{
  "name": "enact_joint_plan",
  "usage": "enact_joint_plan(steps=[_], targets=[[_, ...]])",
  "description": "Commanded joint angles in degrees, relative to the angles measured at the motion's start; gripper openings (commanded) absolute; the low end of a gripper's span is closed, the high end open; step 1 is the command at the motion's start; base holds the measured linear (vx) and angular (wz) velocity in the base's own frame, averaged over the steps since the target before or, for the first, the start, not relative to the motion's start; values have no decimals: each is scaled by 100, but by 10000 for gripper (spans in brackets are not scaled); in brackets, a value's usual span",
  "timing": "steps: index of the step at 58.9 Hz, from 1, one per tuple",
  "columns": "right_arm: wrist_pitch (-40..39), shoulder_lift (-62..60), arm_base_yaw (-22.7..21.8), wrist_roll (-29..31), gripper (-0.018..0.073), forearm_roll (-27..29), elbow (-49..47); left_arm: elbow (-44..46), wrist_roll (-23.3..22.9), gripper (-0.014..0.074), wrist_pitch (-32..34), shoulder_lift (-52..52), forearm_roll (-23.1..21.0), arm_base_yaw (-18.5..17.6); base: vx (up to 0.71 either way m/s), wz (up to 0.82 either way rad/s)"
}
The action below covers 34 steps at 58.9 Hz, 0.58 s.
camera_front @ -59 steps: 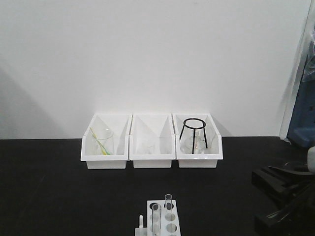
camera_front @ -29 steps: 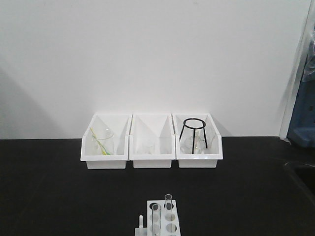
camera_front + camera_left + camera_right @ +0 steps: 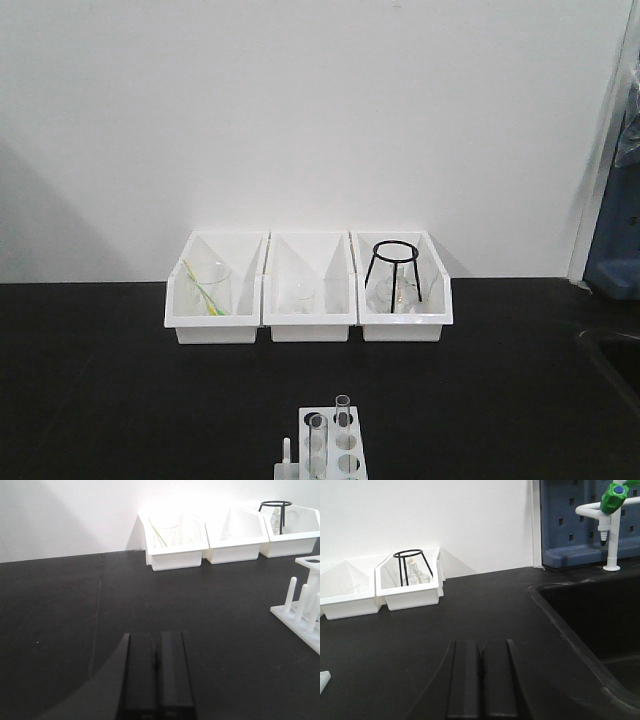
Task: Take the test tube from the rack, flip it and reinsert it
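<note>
The black arm that filled the right edge of the front view 2 seconds ago is gone from it, and nothing else there has shifted. The rack (image 3: 327,447) sits at the near middle of the black table (image 3: 100,380), cut off by the bottom edge of the front view, with 2 clear test tubes (image 3: 343,410) standing upright in its holes and a small white peg at its left side. In the left wrist view its pegged edge shows at the far right. The left gripper (image 3: 155,680) hangs low over bare tabletop, its jaws pressed together with nothing between them, well apart from the rack. The right gripper (image 3: 481,680) is likewise clenched on nothing, just beside the rim of a sunken black sink (image 3: 590,615). Against the wall stand 3 white bins (image 3: 309,290): the left holds a glass beaker (image 3: 205,288) with a yellow-green rod, the right a black wire tripod (image 3: 393,270) over glassware. A green-capped tap (image 3: 611,500) stands behind the sink.
</note>
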State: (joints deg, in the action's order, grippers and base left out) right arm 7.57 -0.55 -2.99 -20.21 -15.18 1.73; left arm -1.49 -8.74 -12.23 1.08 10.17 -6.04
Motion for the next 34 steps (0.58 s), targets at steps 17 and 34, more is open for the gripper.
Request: enact_joint_plan(steps=[17, 34], targets=[[-407, -88, -25, 46, -13, -28, 16, 23, -50, -6, 471, 43, -27, -1, 0, 0], [-407, -88, -25, 46, -13, -28, 16, 23, -50, -6, 471, 43, -27, -1, 0, 0]])
